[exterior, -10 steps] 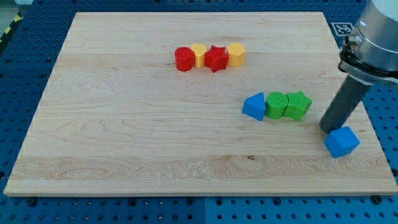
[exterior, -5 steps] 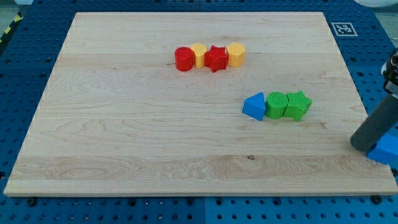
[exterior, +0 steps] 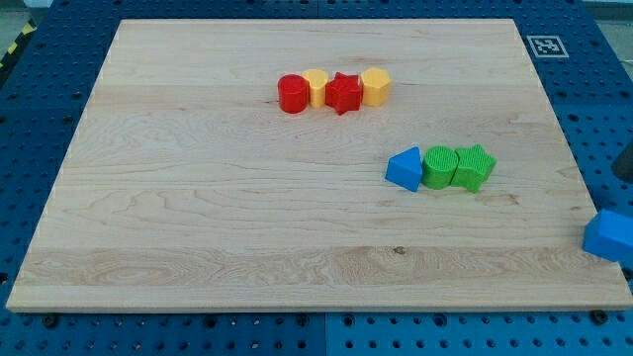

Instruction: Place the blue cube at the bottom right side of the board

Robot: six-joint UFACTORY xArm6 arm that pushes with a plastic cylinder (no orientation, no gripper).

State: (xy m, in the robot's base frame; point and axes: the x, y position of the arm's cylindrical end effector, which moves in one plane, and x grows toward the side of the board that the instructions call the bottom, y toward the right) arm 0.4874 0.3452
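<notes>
The blue cube (exterior: 609,235) sits at the view's right edge, at the lower right corner of the wooden board (exterior: 198,237), partly cut off by the frame. It appears to rest at or over the board's right edge. My tip shows only in part; only a dark sliver of the rod (exterior: 626,163) is at the right edge, above the cube.
A blue triangular block (exterior: 404,169), a green round block (exterior: 439,166) and a green star block (exterior: 475,166) touch in a row right of centre. A red cylinder (exterior: 293,94), a yellow block (exterior: 316,87), a red star (exterior: 343,93) and a yellow hexagon (exterior: 375,87) line up near the top.
The blue cube has slid right, from inside the board's lower right to its right edge. The rod moved right with it, then drew mostly out of view.
</notes>
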